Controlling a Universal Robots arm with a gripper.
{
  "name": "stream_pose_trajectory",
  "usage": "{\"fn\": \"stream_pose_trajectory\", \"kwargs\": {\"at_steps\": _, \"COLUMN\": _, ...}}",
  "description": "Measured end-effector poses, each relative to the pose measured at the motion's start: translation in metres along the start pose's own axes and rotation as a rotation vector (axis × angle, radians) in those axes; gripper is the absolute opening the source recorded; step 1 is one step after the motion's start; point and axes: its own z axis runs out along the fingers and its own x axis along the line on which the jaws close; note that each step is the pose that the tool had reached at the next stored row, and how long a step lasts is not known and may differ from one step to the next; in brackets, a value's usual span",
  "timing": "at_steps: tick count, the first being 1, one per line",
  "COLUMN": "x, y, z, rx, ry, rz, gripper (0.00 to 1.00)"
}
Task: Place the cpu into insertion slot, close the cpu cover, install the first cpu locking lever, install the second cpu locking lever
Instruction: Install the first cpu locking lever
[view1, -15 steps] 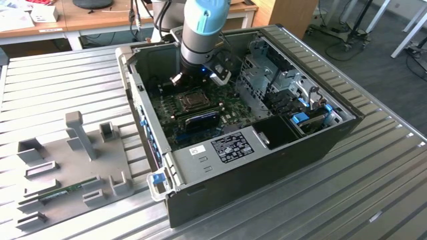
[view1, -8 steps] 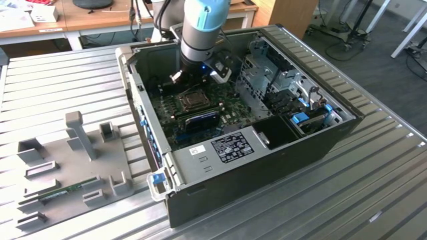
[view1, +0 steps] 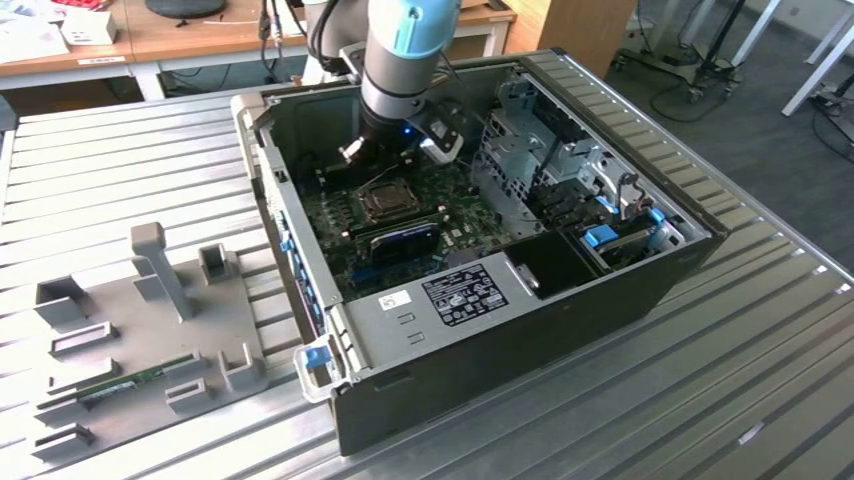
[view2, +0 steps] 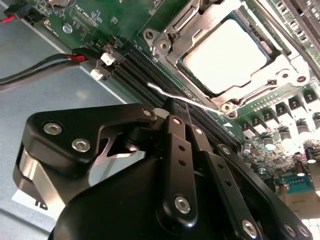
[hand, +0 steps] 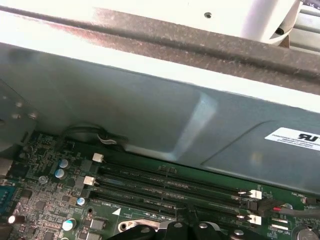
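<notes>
Second wrist view: the cpu (view2: 230, 59) lies seated in the insertion slot (view2: 152, 36), with the cpu cover (view2: 276, 67) closed flat around it. One locking lever (view2: 167, 92) stands free just beside the slot. My gripper (view2: 181, 107), fingers pressed together, meets that lever over the memory slots (view2: 132, 62) flanking the slot.

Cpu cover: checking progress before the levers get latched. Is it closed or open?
Closed: in the second wrist view the cpu cover lies flat around the cpu, whose pale face shows through its window.
</notes>
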Motion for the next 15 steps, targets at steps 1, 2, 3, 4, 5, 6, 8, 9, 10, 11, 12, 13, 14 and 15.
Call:
{"fn": "stream_pose_trajectory", "kwargs": {"at_steps": 1, "x": 0.0008, "y": 0.0003, "z": 0.0002, "rx": -0.0016, "ry": -0.0006, "rz": 0.0, "gripper": 0.1}}
{"fn": "stream_pose_trajectory", "kwargs": {"at_steps": 2, "x": 0.0015, "y": 0.0007, "z": 0.0003, "rx": -0.0033, "ry": -0.001, "rz": 0.0, "gripper": 0.1}}
{"fn": "stream_pose_trajectory", "kwargs": {"at_steps": 3, "x": 0.0019, "y": 0.001, "z": 0.0003, "rx": -0.005, "ry": -0.0015, "rz": 0.0, "gripper": 0.1}}
{"fn": "stream_pose_trajectory", "kwargs": {"at_steps": 4, "x": 0.0024, "y": 0.0012, "z": 0.0002, "rx": -0.0062, "ry": -0.0021, "rz": 0.0, "gripper": 0.1}}
{"fn": "stream_pose_trajectory", "kwargs": {"at_steps": 5, "x": 0.0028, "y": 0.0012, "z": 0.0002, "rx": -0.0074, "ry": -0.0028, "rz": 0.0, "gripper": 0.1}}
{"fn": "stream_pose_trajectory", "kwargs": {"at_steps": 6, "x": 0.0031, "y": 0.0014, "z": 0.0002, "rx": -0.0088, "ry": -0.0036, "rz": 0.0, "gripper": 0.1}}
{"fn": "stream_pose_trajectory", "kwargs": {"at_steps": 8, "x": 0.0034, "y": 0.0018, "z": -0.0007, "rx": -0.0125, "ry": -0.0061, "rz": 0.0, "gripper": 0.1}}
{"fn": "stream_pose_trajectory", "kwargs": {"at_steps": 9, "x": 0.0035, "y": 0.0021, "z": -0.0015, "rx": -0.0144, "ry": -0.0075, "rz": 0.0, "gripper": 0.1}}
{"fn": "stream_pose_trajectory", "kwargs": {"at_steps": 10, "x": 0.0036, "y": 0.0025, "z": -0.0024, "rx": -0.017, "ry": -0.0091, "rz": -0.001, "gripper": 0.1}}
{"fn": "stream_pose_trajectory", "kwargs": {"at_steps": 11, "x": 0.0037, "y": 0.0029, "z": -0.0033, "rx": -0.0202, "ry": -0.0112, "rz": -0.001, "gripper": 0.1}}
{"fn": "stream_pose_trajectory", "kwargs": {"at_steps": 12, "x": 0.0038, "y": 0.0033, "z": -0.0042, "rx": -0.0238, "ry": -0.0131, "rz": -0.001, "gripper": 0.1}}
{"fn": "stream_pose_trajectory", "kwargs": {"at_steps": 13, "x": 0.0038, "y": 0.0038, "z": -0.0053, "rx": -0.027, "ry": -0.0149, "rz": -0.001, "gripper": 0.1}}
{"fn": "stream_pose_trajectory", "kwargs": {"at_steps": 14, "x": 0.0039, "y": 0.0042, "z": -0.0064, "rx": -0.0301, "ry": -0.0166, "rz": -0.001, "gripper": 0.1}}
{"fn": "stream_pose_trajectory", "kwargs": {"at_steps": 15, "x": 0.0039, "y": 0.0046, "z": -0.0074, "rx": -0.0333, "ry": -0.0183, "rz": -0.001, "gripper": 0.1}}
